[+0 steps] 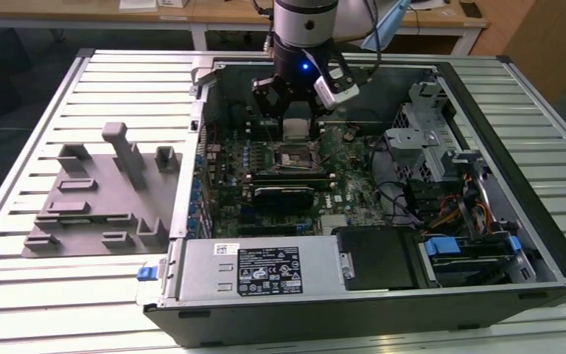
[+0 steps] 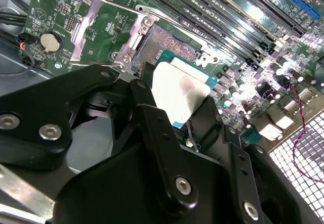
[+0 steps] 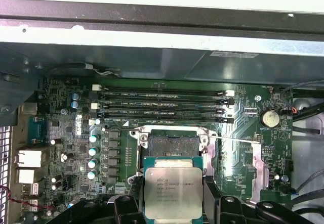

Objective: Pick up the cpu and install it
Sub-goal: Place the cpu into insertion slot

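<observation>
Table (image 1: pixel 18 295): slatted metal top that carries everything
Computer case (image 1: pixel 312 328): lies open on its side, reaching from the table's near edge toward its far edge, on the exterior view's right
Power supply (image 1: pixel 253 269): silver box along the case's near wall
Grey fixture (image 1: pixel 91 203): moulded block with upright posts, toward the table's edge on the exterior view's left, just beside the case
Motherboard (image 3: pixel 248 107): green, flat on the case floor behind the power supply
Socket (image 3: pixel 171 143): near the middle of the board, metal lid swung open, contacts bare
Cpu (image 3: pixel 173 192): silver square, shiny face up, held just beside the socket and not seated in it
Claw (image 1: pixel 296 122): hangs over the board by the socket, toward the case's far wall; its black fingers (image 2: pixel 152 128) are closed partway onto two opposite edges of the cpu and grip it
Memory slots (image 3: pixel 162 105): four long black rows beside the socket
Coin battery (image 3: pixel 271 118): on the board near the open lid
Desk (image 1: pixel 233 11): wooden, beyond the table's far edge
</observation>
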`<action>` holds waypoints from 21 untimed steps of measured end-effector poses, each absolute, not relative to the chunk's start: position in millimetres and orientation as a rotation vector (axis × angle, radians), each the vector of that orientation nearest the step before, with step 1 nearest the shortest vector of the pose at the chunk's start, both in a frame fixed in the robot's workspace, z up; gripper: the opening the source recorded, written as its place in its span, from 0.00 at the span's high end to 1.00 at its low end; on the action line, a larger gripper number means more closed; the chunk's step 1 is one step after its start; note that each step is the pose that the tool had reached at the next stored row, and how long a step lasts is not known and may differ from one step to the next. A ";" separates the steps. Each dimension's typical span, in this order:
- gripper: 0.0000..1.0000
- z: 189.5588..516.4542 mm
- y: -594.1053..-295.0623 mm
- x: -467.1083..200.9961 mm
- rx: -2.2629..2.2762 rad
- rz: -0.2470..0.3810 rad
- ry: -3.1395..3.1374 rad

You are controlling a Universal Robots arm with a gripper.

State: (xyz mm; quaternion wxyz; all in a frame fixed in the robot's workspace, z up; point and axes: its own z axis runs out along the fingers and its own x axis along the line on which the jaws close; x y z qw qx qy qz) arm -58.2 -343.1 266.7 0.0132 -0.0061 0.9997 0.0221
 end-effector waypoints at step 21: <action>0.45 266.5 -343.1 -58.2 0.160 0.067 3.108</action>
